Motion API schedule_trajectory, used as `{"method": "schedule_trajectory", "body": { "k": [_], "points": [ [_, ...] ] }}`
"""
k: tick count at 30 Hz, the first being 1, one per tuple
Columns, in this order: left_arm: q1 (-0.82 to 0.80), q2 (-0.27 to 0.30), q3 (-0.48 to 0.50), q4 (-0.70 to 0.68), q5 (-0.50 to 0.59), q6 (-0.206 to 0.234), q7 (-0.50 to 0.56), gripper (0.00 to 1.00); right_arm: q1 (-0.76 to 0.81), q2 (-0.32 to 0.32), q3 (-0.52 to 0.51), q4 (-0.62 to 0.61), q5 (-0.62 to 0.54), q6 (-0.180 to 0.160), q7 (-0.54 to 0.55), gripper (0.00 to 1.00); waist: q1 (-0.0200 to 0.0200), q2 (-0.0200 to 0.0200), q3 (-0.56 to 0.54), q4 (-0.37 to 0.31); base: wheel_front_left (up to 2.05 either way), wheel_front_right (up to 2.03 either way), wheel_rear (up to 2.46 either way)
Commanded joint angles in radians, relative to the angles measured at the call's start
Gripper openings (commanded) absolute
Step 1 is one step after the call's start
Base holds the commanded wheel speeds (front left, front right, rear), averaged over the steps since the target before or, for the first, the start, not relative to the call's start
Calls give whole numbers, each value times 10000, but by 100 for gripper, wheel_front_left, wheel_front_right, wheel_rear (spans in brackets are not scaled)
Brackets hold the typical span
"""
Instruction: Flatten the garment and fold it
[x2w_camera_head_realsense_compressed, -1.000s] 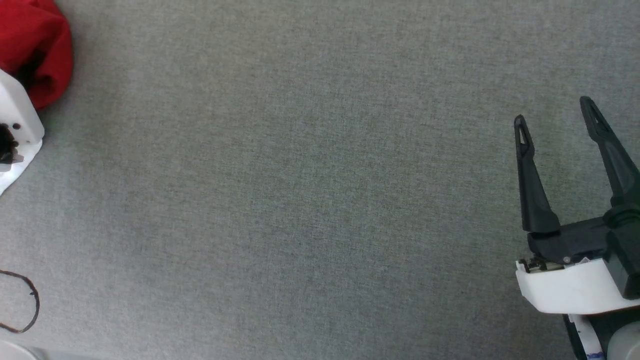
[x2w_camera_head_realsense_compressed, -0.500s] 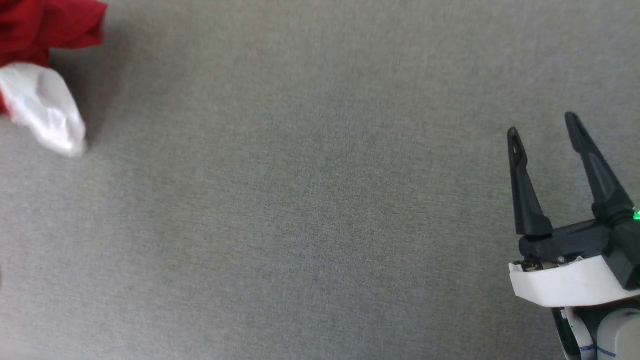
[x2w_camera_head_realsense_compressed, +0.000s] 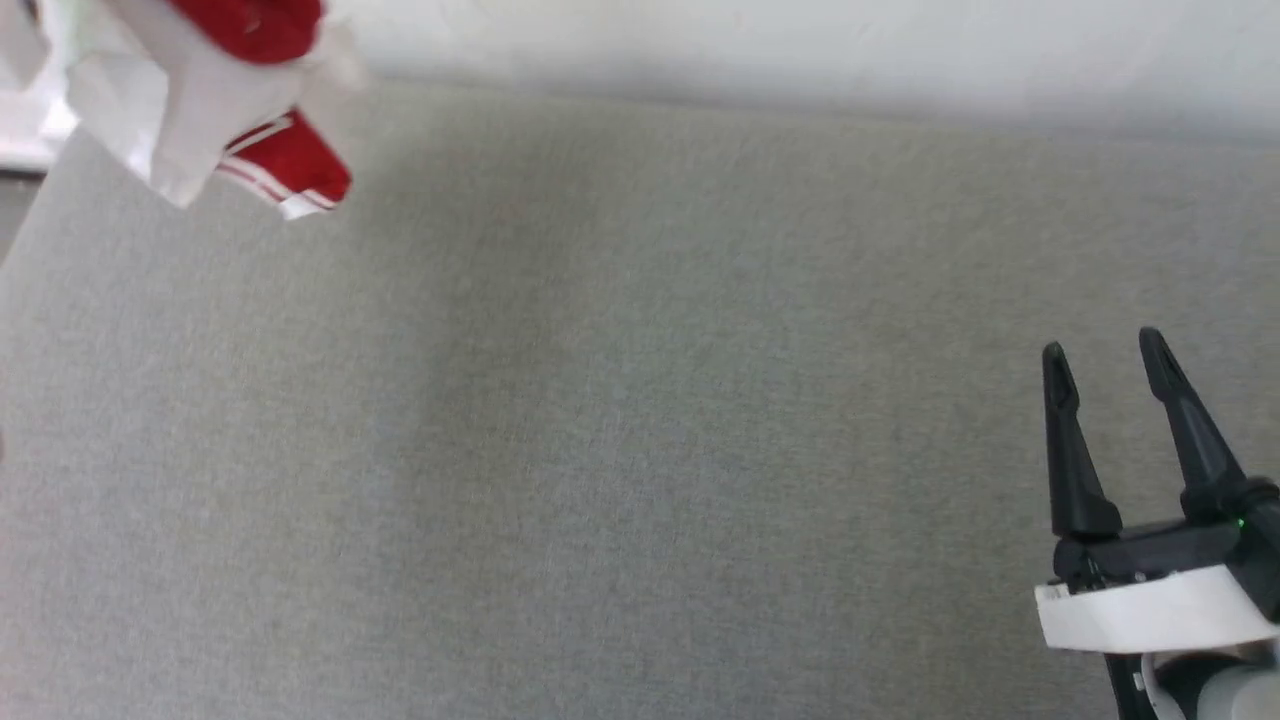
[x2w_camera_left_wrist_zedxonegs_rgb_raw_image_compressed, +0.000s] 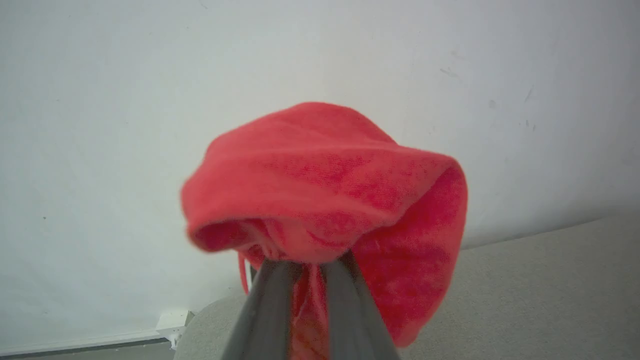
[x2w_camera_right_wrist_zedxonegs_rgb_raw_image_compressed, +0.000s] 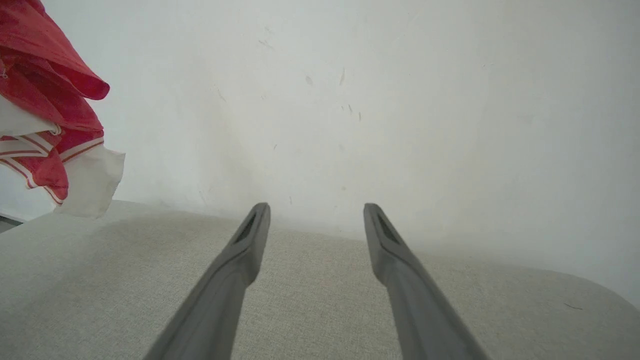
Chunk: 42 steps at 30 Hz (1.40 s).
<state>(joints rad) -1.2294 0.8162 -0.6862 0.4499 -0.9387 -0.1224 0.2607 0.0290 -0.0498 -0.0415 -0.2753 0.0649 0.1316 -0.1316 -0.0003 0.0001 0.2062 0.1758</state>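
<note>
The garment (x2w_camera_head_realsense_compressed: 215, 95), red with white sleeves and striped cuffs, hangs bunched in the air at the upper left of the head view, above the grey fabric surface (x2w_camera_head_realsense_compressed: 600, 450). In the left wrist view my left gripper (x2w_camera_left_wrist_zedxonegs_rgb_raw_image_compressed: 310, 262) is shut on a red fold of the garment (x2w_camera_left_wrist_zedxonegs_rgb_raw_image_compressed: 325, 185), which billows over the fingertips. My right gripper (x2w_camera_head_realsense_compressed: 1100, 350) stands open at the lower right, well away from the cloth, with nothing between its fingers (x2w_camera_right_wrist_zedxonegs_rgb_raw_image_compressed: 250, 240). The right wrist view shows the garment (x2w_camera_right_wrist_zedxonegs_rgb_raw_image_compressed: 45, 130) dangling at its left edge.
A white wall (x2w_camera_head_realsense_compressed: 800, 50) runs along the far edge of the grey surface. The surface's left edge and a white baseboard (x2w_camera_left_wrist_zedxonegs_rgb_raw_image_compressed: 172, 320) show low in the left wrist view.
The head view has tilted up, bringing the wall into sight. The garment has risen off the surface and now hangs in the air. The right gripper stays open.
</note>
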Motion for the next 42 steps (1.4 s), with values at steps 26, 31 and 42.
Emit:
{"method": "schedule_trajectory", "body": {
  "k": [26, 31, 42],
  "points": [
    [1967, -3224, -1791, -4473, -519, 1901, 481, 0, 387, -4, -557, 62, 597, -9, -441, 100, 3, -1, -910, -2577, 0, 0, 0],
    [3450, -3927, -2640, -3647, -215, 2101, -355, 0, 306, -4, -534, 198, 656, -9, -544, 100, 3, -1, -706, -2690, 0, 0, 0],
    [5775, -4985, -3916, -471, -480, 2551, -376, 24, 120, -4, -508, 334, 625, -9, -511, 100, 3, -1, -309, -2528, 0, 0, 0]
  ]
}}
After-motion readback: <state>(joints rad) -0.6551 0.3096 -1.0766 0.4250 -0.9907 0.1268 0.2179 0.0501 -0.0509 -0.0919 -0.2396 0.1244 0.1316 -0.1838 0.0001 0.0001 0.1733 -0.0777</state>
